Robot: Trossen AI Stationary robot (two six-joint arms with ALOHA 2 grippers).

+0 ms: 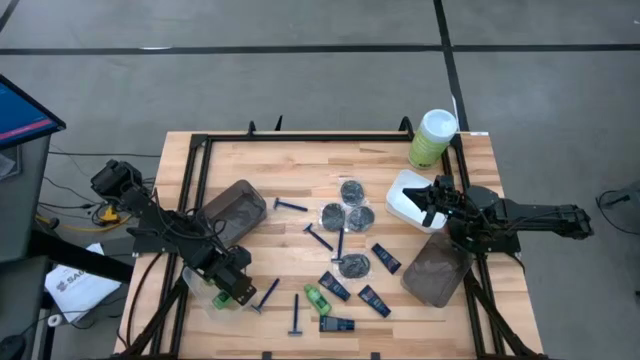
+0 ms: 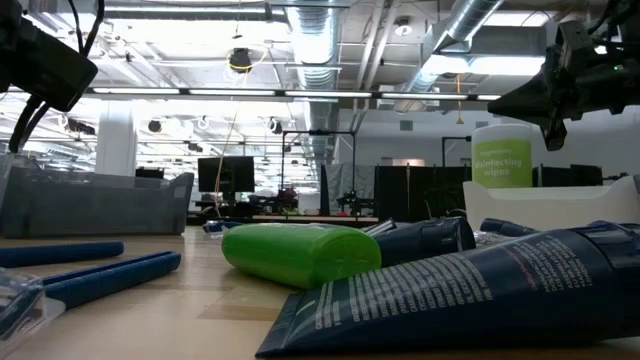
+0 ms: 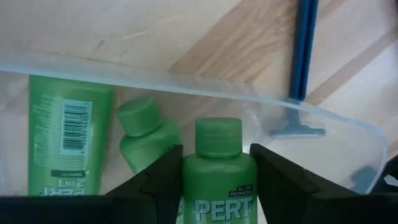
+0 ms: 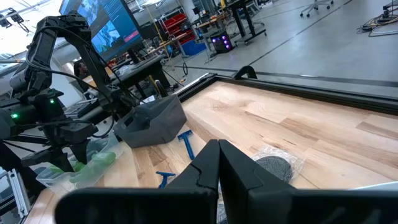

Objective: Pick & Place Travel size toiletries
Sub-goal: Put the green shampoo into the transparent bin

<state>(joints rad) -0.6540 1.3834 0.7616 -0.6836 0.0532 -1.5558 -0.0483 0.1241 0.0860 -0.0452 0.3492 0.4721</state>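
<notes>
Left gripper [image 3: 217,180] clamped a green mini bottle [image 3: 217,168] over the clear tub [image 3: 186,93] (release low, inside rim); right gripper [image 4: 217,168] was closed, idle.

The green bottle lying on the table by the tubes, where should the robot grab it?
Across its round middle, from straight above. The green bottle lies flat on the table, with bare wood on both long sides, so the fingers would likely fit there.

We find a wooden desk [image 1: 300,170] with a black frame. On it lie razors [image 1: 291,206], round dark pads in clear wrappers, dark-blue tubes [image 1: 386,258], a green bottle [image 1: 318,297], two smoky tubs [image 1: 232,208], a white tub [image 1: 405,196], a clear tub [image 1: 215,296] and a pale-green canister [image 1: 433,137].
</notes>
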